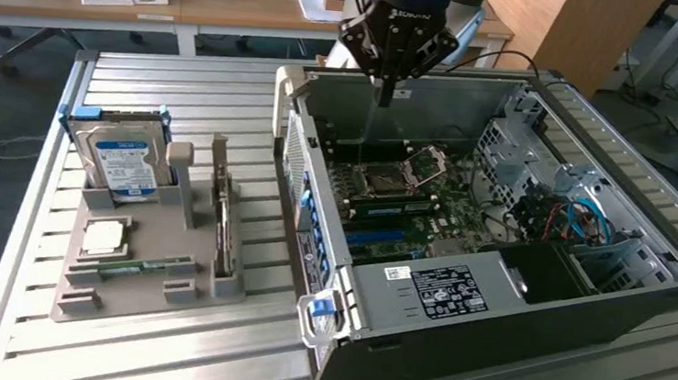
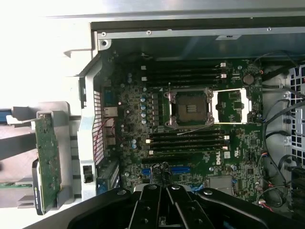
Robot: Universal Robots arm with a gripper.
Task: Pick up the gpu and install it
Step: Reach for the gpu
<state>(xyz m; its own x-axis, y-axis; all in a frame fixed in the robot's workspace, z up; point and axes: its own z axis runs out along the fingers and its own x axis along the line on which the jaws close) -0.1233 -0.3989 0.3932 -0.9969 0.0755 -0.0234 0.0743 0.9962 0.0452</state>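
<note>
- The pincer (image 1: 384, 93) hangs over the inside of the open computer case (image 1: 623, 307), its fingers pressed together and holding nothing.
- As I judge it, the step in hand is the pick-up, which is not yet begun. To do it well the fingers should spread before they come near the card, not on top of it.
- The grip looks safest on the bare upper edge of the board, squarely across its thin face, followed by a straight lift out of the holder so nothing scrapes or twists.
- Directly below the pincer lies the motherboard (image 2: 190, 143), with its empty processor socket and dark memory slots.
- The gpu (image 2: 47, 162) is outside the case, beyond its side wall. It stands on edge in a slot of the grey parts holder (image 1: 121, 295) on the slatted metal surface (image 1: 201, 86).
- It is well apart from the pincer: off toward the exterior view's left, lower down, and nearer to me.
- I see a thin green board, but I cannot make out its cooler.
- Sharing the holder are a RAM stick (image 1: 136, 267) standing on its long edge, a processor chip (image 1: 106, 236), and an upright hard drive (image 1: 124, 160) at the far end.
</note>
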